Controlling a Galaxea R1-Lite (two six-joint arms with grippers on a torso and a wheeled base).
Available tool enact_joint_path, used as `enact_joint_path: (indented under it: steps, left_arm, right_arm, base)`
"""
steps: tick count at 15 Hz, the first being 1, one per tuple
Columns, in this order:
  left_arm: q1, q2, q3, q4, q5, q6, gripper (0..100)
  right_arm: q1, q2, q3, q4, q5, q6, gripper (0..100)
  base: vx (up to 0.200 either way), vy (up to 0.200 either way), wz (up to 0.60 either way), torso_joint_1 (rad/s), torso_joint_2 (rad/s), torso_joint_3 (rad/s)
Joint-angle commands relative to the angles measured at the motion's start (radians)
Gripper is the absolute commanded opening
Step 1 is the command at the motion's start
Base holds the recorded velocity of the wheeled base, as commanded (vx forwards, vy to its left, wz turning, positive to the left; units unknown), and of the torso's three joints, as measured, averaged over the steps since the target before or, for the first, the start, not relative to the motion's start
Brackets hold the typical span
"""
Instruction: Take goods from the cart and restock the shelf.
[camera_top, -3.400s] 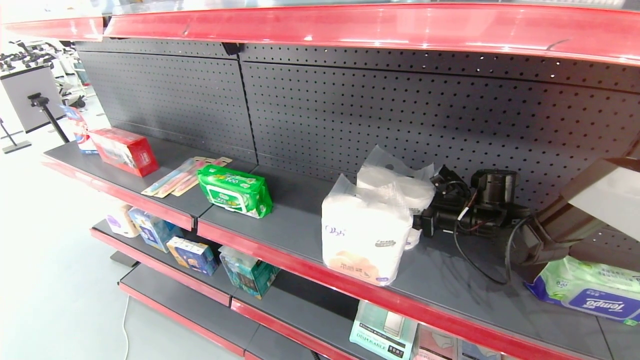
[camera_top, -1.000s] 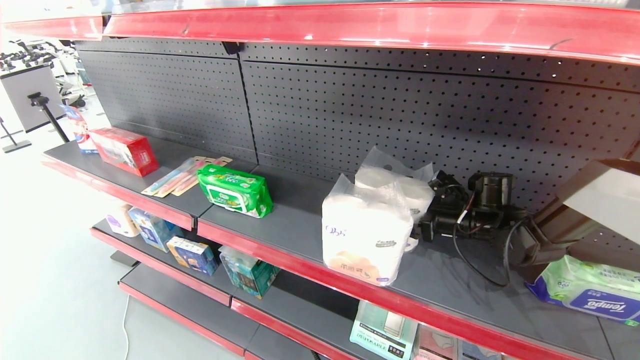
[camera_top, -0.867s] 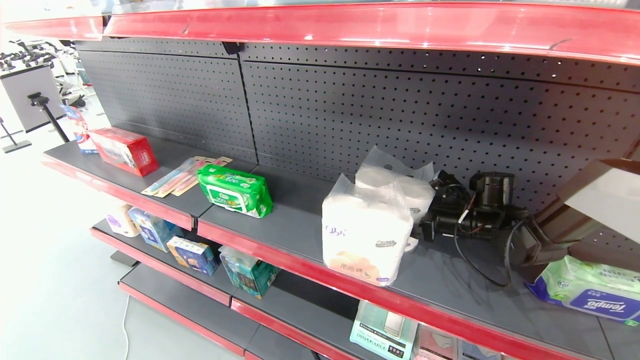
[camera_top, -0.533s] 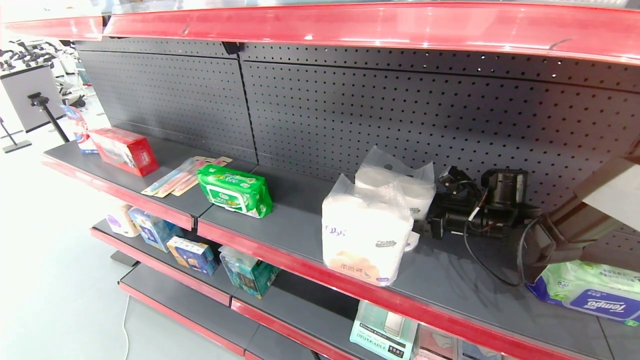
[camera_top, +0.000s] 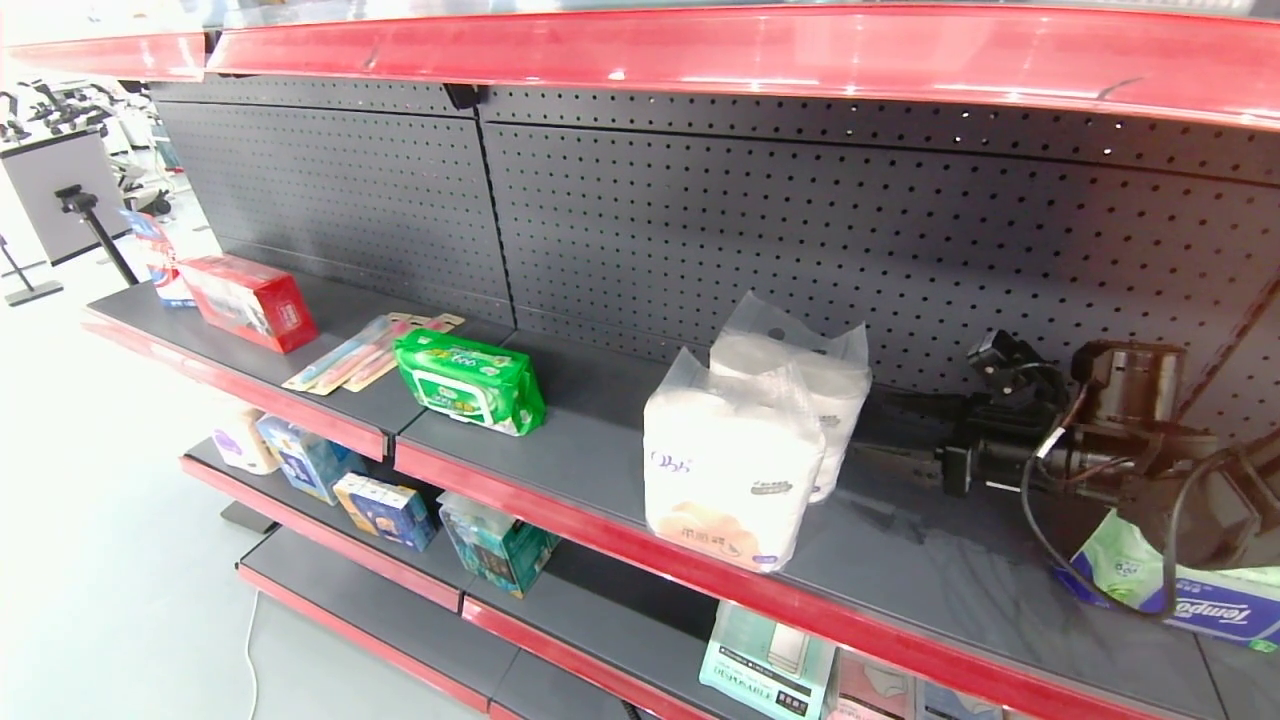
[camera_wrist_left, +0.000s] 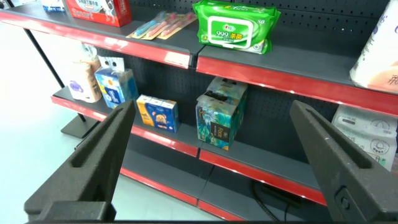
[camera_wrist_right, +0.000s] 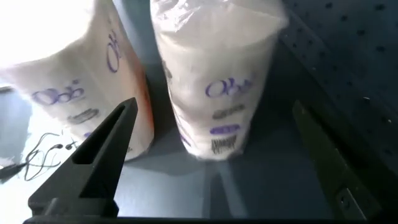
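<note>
We saw right pincer (camera_top: 893, 437) spread wide, empty, over shelf (camera_top: 600, 430). Rear toilet-roll pack (camera_top: 800, 385) stood upright straight ahead, clear of its tips, behind front pack (camera_top: 728, 470). Left pincer (camera_wrist_left: 211, 107) gaped too, facing lower shelves (camera_wrist_left: 163, 138).

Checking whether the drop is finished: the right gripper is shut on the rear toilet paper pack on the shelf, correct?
No: the right gripper is open, clear of the rear toilet paper pack on the shelf. The right wrist view shows its jaws spread and empty.
</note>
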Motion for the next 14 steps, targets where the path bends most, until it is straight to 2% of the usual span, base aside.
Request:
enact_joint_path:
  steps: [1, 6, 9, 13, 14]
  left_arm:
    - [0.0, 0.001, 0.0, 0.0, 0.0, 0.0, 100]
    - [0.0, 0.001, 0.0, 0.0, 0.0, 0.0, 100]
    - [0.0, 0.001, 0.0, 0.0, 0.0, 0.0, 100]
    - [0.0, 0.001, 0.0, 0.0, 0.0, 0.0, 100]
    - [0.0, 0.001, 0.0, 0.0, 0.0, 0.0, 100]
  right_arm:
    - [-0.02, -0.093, 0.055, 0.0, 0.001, 0.001, 100]
    - [-0.045, -0.306, 0.265, 0.0, -0.03, 0.022, 100]
    - [-0.059, -0.485, 0.357, 0.0, -0.11, 0.122, 100]
    - [-0.056, -0.746, 0.512, 0.043, -0.245, 0.177, 100]
    - [-0.059, -0.889, 0.526, 0.185, -0.367, 0.177, 100]
  base:
    - [0.0, 0.0, 0.0, 0.0, 0.0, 0.0]
    - [0.0, 0.0, 0.0, 0.0, 0.0, 0.0]
    - [0.0, 0.0, 0.0, 0.0, 0.0, 0.0]
    - [0.0, 0.0, 0.0, 0.0, 0.0, 0.0]
    - [0.0, 0.0, 0.0, 0.0, 0.0, 0.0]
